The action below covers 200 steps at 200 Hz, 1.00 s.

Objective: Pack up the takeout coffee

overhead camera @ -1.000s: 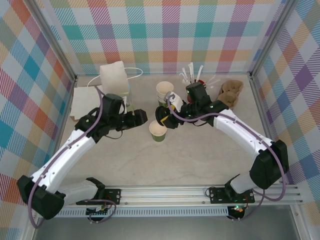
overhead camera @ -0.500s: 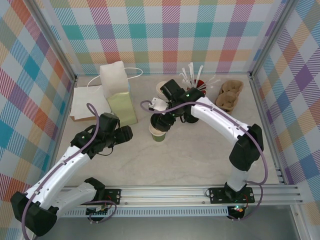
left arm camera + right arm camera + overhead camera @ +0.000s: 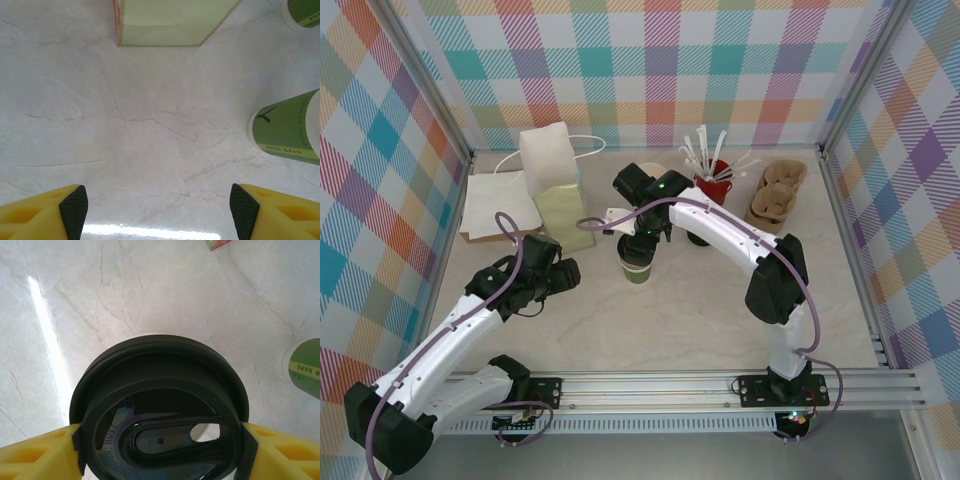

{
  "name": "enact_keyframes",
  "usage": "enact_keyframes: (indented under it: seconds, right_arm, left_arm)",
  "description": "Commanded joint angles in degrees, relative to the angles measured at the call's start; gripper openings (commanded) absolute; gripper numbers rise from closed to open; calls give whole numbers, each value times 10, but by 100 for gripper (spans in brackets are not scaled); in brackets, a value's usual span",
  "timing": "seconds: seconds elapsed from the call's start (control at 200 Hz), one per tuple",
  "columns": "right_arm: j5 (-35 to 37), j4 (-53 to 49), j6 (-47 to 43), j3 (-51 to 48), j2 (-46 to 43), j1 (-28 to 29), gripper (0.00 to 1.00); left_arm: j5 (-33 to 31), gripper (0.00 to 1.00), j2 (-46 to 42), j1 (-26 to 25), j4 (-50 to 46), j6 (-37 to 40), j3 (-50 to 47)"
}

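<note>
The takeout coffee cup (image 3: 636, 268), cream above and olive-green below, stands mid-table; the left wrist view shows it at the right edge (image 3: 290, 127). My right gripper (image 3: 642, 236) hangs directly over it, shut on the round black lid (image 3: 160, 410) by its rim. A sliver of white cup rim (image 3: 150, 334) peeks out beyond the lid, and whether lid and cup touch I cannot tell. My left gripper (image 3: 570, 272) is open over bare marble to the cup's left, and nothing lies between its fingertips (image 3: 157, 210). The paper bag (image 3: 555, 190) stands upright behind it.
A red cup of white stirrers (image 3: 713, 175) and a brown cardboard cup carrier (image 3: 775, 190) sit at the back right. A stack of spare cups (image 3: 650, 174) stands behind the right wrist. Flat paper (image 3: 495, 205) lies left of the bag. Checked walls close three sides.
The right arm has swung left with the lid, from beside the cup to directly over it. The left arm has drawn back from the bag toward the near side.
</note>
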Motion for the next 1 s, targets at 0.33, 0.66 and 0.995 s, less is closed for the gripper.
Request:
enact_keyframes:
  seconds: [0.33, 0.66, 0.995]
  right_arm:
    - [33, -65, -42, 75, 52, 13, 73]
    - [30, -80, -48, 91, 69, 15, 73]
    - [24, -85, -49, 92, 78, 16, 74]
  left_arm:
    - [-10, 77, -2, 5, 9, -9, -6]
    - [-10, 78, -3, 5, 9, -8, -4]
    - [-10, 78, 0, 5, 12, -7, -4]
